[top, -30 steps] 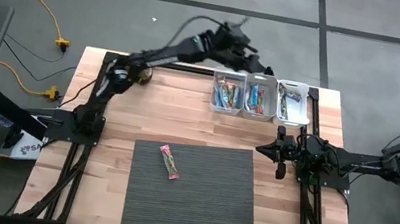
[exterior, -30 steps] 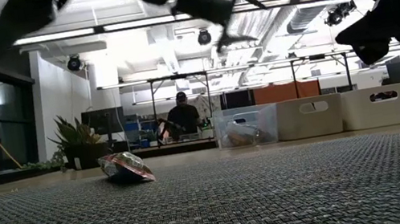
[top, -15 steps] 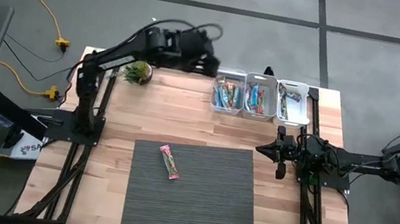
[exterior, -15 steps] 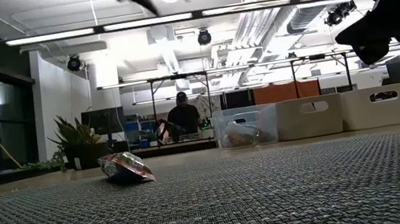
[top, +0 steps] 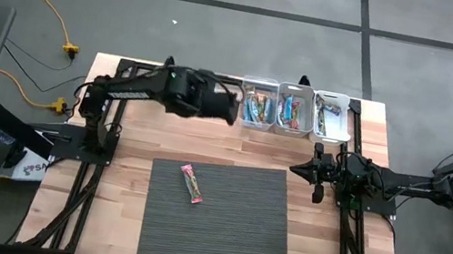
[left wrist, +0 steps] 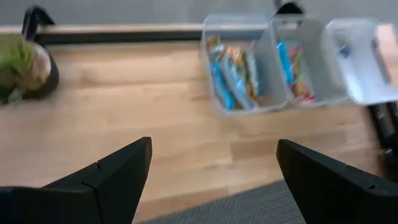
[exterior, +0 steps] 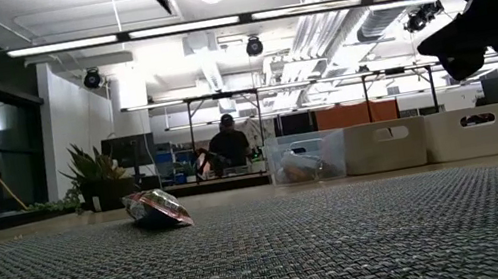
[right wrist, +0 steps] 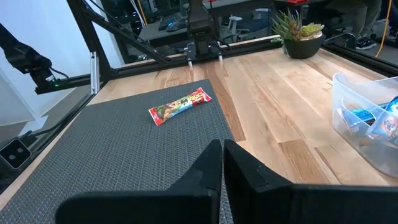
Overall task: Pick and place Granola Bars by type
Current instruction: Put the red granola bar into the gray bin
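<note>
A pale plank tabletop [top: 207, 133] under a lit workshop ceiling is being shown, with a dark ribbed woven mat [top: 228, 229] laid over its near half. The left pincer [top: 231, 108] is being held released and empty above the bare wood, just beside the row of three plastic bins [top: 295, 111]; the right pincer [top: 295, 169] is being kept clenched on nothing at the mat's right edge. Most of the work is judged done: glossy wrapped Granola Bars [left wrist: 233, 71] in blue, orange and red are lying sorted inside the bins, thin-walled and rectangular. One bar [top: 191, 183], slim, flat and crinkly in a red-pink foil wrapper, is being left alone on the mat, well apart from both pincers, and is judged the last to be placed. A small potted plant [left wrist: 22, 65] is standing at the far corner.
</note>
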Motion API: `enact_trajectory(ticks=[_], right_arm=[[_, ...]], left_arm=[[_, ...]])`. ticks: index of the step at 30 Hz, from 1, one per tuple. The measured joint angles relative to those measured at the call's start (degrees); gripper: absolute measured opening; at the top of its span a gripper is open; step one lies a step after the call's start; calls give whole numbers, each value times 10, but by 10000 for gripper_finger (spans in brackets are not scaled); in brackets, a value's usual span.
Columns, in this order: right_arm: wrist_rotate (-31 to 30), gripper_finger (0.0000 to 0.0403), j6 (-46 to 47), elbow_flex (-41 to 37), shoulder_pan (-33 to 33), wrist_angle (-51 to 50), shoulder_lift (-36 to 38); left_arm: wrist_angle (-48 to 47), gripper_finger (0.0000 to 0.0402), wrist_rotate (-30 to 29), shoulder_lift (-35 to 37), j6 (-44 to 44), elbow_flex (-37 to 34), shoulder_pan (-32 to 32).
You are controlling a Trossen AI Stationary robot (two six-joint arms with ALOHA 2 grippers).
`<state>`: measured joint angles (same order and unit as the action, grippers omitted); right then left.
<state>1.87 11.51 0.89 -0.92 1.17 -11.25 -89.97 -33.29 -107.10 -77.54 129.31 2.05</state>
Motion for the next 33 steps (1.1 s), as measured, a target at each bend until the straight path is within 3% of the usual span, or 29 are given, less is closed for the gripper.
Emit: enact_trajectory(ticks=[21,25,33], right_arm=[[0,0,0,0,0,0,0],[0,0,0,0,0,0,0],[0,0,0,0,0,0,0]], left_arm=[[-1,342,152,0,-292,-255,-126],[3,342,193,0,-331,-286,-144],[58,342,220,0,-378,-329,-161]])
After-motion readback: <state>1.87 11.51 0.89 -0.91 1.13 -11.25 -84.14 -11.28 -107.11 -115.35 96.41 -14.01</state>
